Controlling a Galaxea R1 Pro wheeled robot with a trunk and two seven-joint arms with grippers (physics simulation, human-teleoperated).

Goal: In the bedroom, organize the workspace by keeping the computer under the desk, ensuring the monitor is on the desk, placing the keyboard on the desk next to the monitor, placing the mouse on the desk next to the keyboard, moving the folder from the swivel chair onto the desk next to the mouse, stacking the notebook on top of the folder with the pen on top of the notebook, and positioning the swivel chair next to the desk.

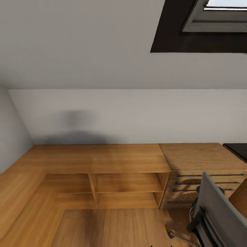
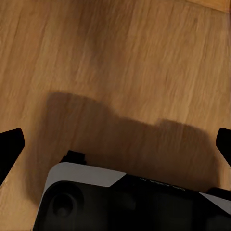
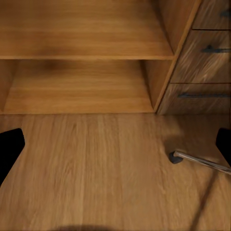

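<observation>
grey swivel chair (image 1: pixel 219 212) stands beside the wooden drawer chest (image 1: pixel 202 171), apart from the black table (image 1: pixel 238 150), both pincers spread and empty, so sorting seems barely begun.

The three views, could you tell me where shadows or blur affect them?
Head view: a soft dark shadow on the white wall above the wooden shelf unit; the swivel chair looks slightly smeared. Left wrist view: a broad shadow on the wooden floor. Right wrist view: unevenly lit, chair leg casting a thin shadow.
</observation>
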